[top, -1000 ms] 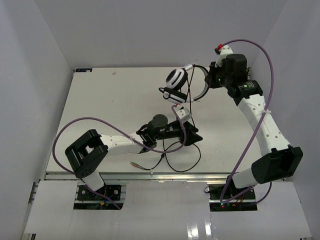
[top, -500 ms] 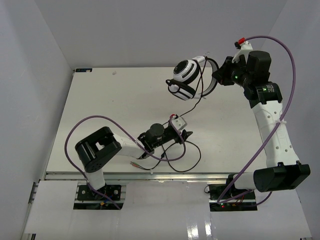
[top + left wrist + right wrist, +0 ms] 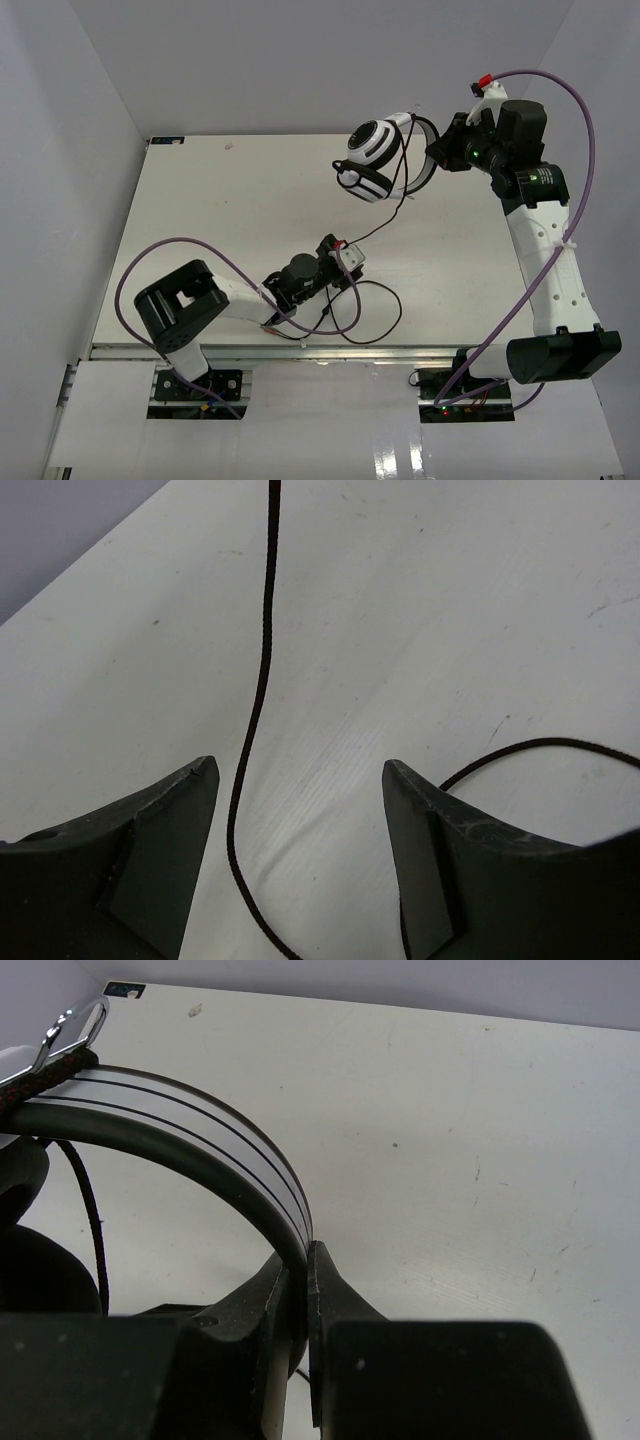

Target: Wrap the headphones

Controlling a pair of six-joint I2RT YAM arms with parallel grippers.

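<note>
The white headphones [image 3: 375, 160] with black pads hang in the air at the back right. My right gripper [image 3: 437, 160] is shut on their headband [image 3: 200, 1150]. The thin black cable [image 3: 372, 232] runs from the headphones down to the table and loops near the front edge [image 3: 385, 325]. My left gripper [image 3: 345, 262] is open low over the table. The cable [image 3: 255, 710] passes between its fingertips [image 3: 190, 800] without being pinched. The plugs [image 3: 270, 328] lie by the front edge.
Purple arm cables [image 3: 180, 250] arc over both arms. The white table [image 3: 220, 200] has grey walls on three sides and a metal rail [image 3: 300, 350] along the front edge.
My right gripper lifted the headphones up and to the right, then held still. My left arm drew back toward the front left, and its gripper now straddles the cable.
</note>
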